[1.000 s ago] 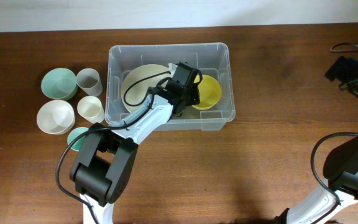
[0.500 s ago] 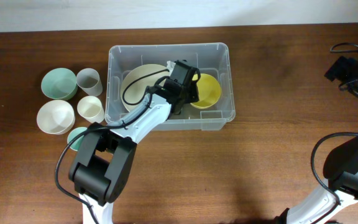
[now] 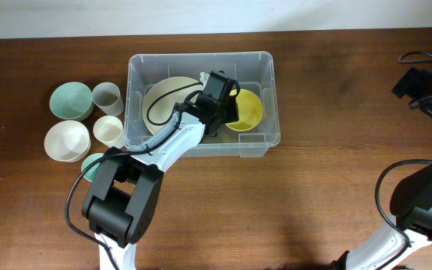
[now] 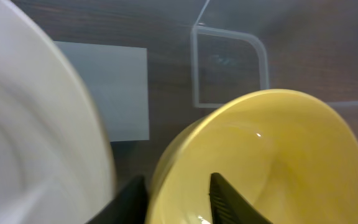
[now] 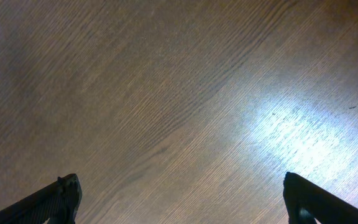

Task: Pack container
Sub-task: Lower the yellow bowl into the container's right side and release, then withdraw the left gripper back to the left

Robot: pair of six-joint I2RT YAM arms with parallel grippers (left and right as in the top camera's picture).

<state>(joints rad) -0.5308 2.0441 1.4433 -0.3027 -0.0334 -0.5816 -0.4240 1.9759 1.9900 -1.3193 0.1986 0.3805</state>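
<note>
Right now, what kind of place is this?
Likely a robot test bench: a brown wooden table, a white-and-black robot arm, and a large clear rectangular plastic tub holding a round yellow bowl.

We see a wooden table (image 3: 313, 195), dark and fine-grained, with a soft sheen. The container (image 3: 271, 97) is clear, smooth, glossy plastic; its label (image 4: 114, 87) looks matt white. The yellow bowl (image 4: 278, 143) is smooth and glossy, the cream bowl (image 3: 163, 97) smooth but duller. The left fingers (image 4: 229, 199) look matt black.
</note>
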